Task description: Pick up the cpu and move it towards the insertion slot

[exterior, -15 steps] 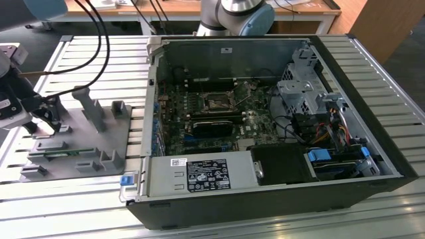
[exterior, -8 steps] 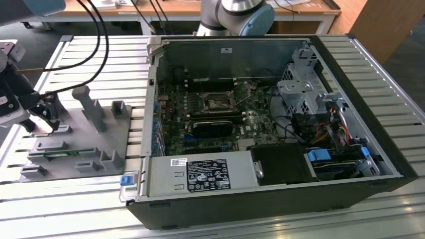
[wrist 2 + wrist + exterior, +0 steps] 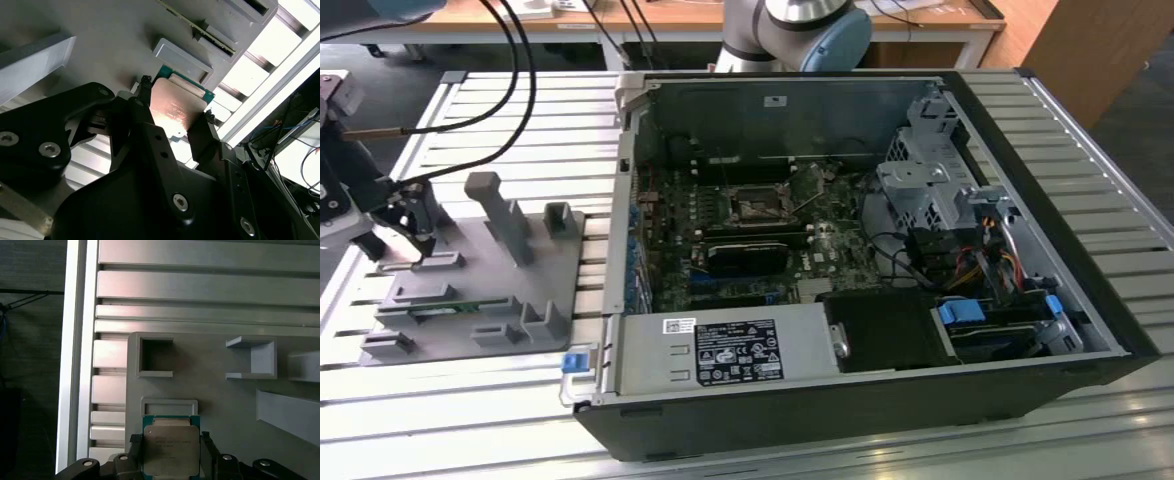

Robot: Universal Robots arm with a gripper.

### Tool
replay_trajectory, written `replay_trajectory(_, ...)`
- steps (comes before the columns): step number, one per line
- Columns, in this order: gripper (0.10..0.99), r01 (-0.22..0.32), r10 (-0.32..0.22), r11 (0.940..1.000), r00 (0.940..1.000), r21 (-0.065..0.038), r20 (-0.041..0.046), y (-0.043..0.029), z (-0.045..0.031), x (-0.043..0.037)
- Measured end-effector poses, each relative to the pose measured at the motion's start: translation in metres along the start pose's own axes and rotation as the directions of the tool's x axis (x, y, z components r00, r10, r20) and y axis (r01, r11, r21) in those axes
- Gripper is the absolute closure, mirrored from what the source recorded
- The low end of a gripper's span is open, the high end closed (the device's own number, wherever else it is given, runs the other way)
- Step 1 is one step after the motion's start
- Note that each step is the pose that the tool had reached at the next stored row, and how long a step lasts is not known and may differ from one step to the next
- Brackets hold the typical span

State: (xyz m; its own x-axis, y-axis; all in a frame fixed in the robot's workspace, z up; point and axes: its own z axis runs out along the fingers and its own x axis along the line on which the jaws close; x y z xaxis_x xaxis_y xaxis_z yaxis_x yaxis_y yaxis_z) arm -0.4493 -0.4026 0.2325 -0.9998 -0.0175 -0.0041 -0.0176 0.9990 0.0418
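Note:
The cpu [image 3: 170, 452] is a thin square chip with a silvery top and a green rim. It lies between my gripper's [image 3: 170, 437] two black fingers, which press on its opposite edges, just over the grey fixture [image 3: 225, 405]. The second wrist view has the same chip [image 3: 177, 107] held between the fingertips [image 3: 145, 86]. In the exterior view my gripper [image 3: 416, 243] hangs over the fixture's [image 3: 467, 290] far left end. The insertion slot [image 3: 757, 207] is a square metal-framed socket on the motherboard inside the open computer case, well to the exterior view's right of the gripper.
The grey fixture carries upright posts [image 3: 500, 215] and a green memory stick [image 3: 447, 310]. The open computer case [image 3: 854, 250] has tall walls, a power supply [image 3: 720, 350] at the front and drive cages [image 3: 927, 190] with cables. Everything sits on a slatted aluminium table [image 3: 480, 400].

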Motion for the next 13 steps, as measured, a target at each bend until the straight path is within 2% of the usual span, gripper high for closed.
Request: replay_trajectory(13, 0.545, 0.000, 0.000, 1.0000, 1.0000, 0.000, 0.0001, 0.0006, -0.0140, -0.0001)
